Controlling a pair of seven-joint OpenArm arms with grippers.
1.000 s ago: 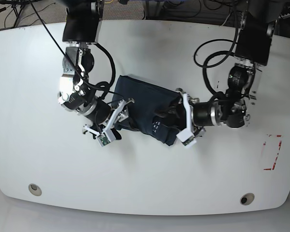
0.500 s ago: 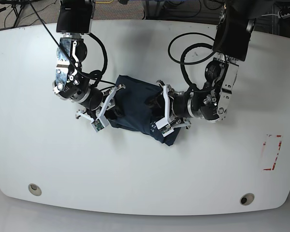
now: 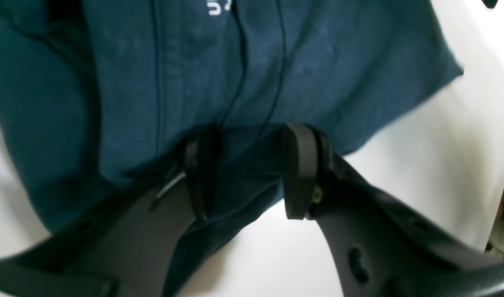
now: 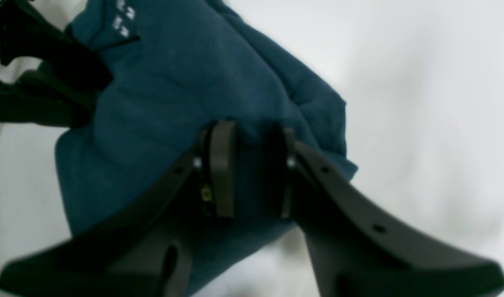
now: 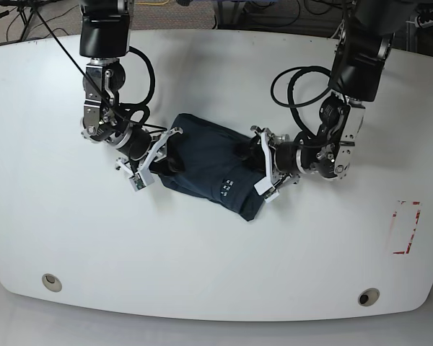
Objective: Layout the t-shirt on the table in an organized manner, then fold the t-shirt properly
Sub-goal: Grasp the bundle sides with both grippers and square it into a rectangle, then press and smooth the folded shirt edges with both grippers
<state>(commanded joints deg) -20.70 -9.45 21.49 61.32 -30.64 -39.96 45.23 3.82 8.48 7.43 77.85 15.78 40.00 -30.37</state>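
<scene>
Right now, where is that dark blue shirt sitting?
In the base view the t-shirt lies bunched near the middle of the table, between the right gripper and the left gripper, which each pinch an end.

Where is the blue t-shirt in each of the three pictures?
Base view: the t-shirt lies bunched in the middle of the table, between the two grippers.
Left wrist view: it fills the top and left, with the left gripper closed on its edge.
Right wrist view: it fills the upper left and middle, pinched by the right gripper.
Shared landmark: the small white print on the fabric.
</scene>
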